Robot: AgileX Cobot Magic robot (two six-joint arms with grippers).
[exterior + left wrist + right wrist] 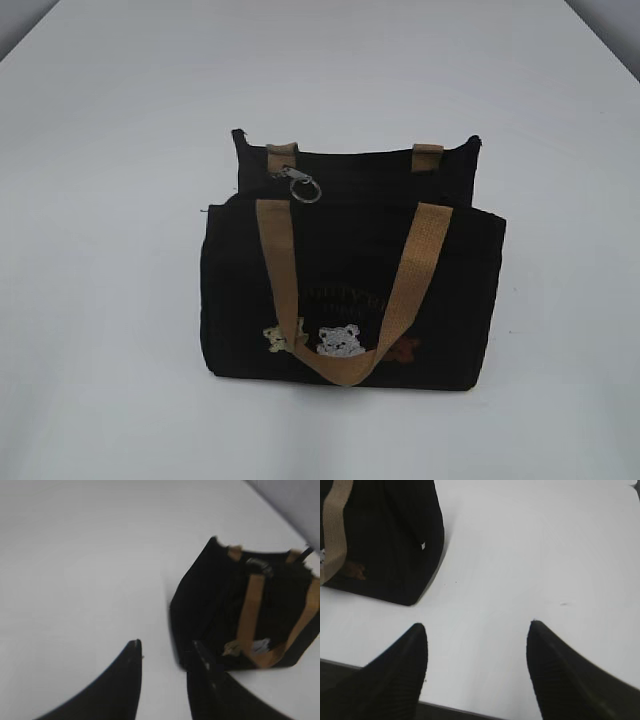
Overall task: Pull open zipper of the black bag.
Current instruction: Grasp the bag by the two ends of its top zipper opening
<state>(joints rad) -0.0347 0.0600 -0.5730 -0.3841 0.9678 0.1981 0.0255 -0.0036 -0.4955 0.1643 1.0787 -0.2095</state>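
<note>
The black bag (352, 275) stands upright near the middle of the worktop (100, 150), its bear-embroidered front facing the near edge and a tan handle (345, 300) drooping down that face. The zipper (360, 155) runs along the bag's top, its long axis lying left to right, parallel to the near edge. Its silver clasp-and-ring pull (300, 184) sits at the left end of that line, beside the left handle tab, so the zipper looks shut and the pull's free travel is, by my judgement, toward the right.

Neither arm shows in the exterior view; both hang back toward the near edge. The left gripper (165, 652) has its jaws moderately apart with nothing between them, tilted down at the worktop; the bag lies ahead and to its right, with the bag's left side panel turned to it and the pull (260, 566) blurred but visible up top. The right gripper (477, 630) is spread wide and empty, over bare worktop, with the bag's right front corner (412, 597) ahead to its left.

The left arm looks better placed for the pull, being on the pull's side; the right would suit steadying the bag's far right end
</note>
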